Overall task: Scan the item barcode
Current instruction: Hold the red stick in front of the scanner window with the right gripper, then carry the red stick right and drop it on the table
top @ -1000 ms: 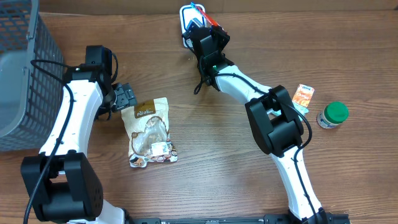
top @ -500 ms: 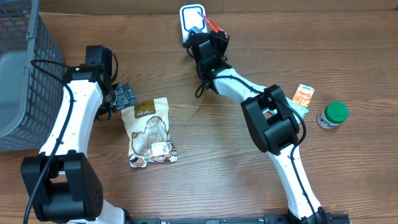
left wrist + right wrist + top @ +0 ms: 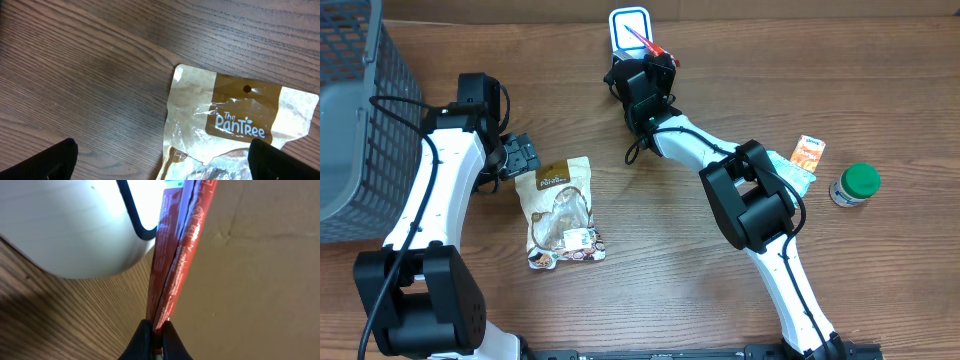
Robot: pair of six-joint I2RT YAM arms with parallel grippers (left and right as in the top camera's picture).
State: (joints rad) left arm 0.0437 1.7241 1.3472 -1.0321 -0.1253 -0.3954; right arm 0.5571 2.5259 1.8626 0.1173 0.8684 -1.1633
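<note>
– Scanner (image 3: 629,27) first: white body, window lit, standing at the far edge of the desk (image 3: 650,270). What's in front of it?

– Red packet (image 3: 647,41), thin and turned edge-on, up against the scanner's lit window. The right fingers (image 3: 144,341) are pinched tight on its lower end, and the wrist view shows the two pads squeezing the seam.

– Is it touching the scanner?

– Can't tell. In the right wrist view the packet's upper end runs past the dark rim of the window, right beside it, but contact isn't clear. No barcode is readable from here either.

– And the other arm?

– The left fingers (image 3: 47,161) are spread wide, holding nothing. They sit well away from the scanner, down on the left arm's side of it, over the top edge of a brown-and-clear snack pouch (image 3: 235,125) lying flat on the wood. "The PanTree" is printed on its label.

– Anything else around?

– A grey wire basket (image 3: 350,120) sits further out from the scanner than the pouch, on the same side. On the scanner's opposite side, nearer the robot, an orange sachet (image 3: 808,152) lies just beside a green-capped jar (image 3: 855,184).
</note>
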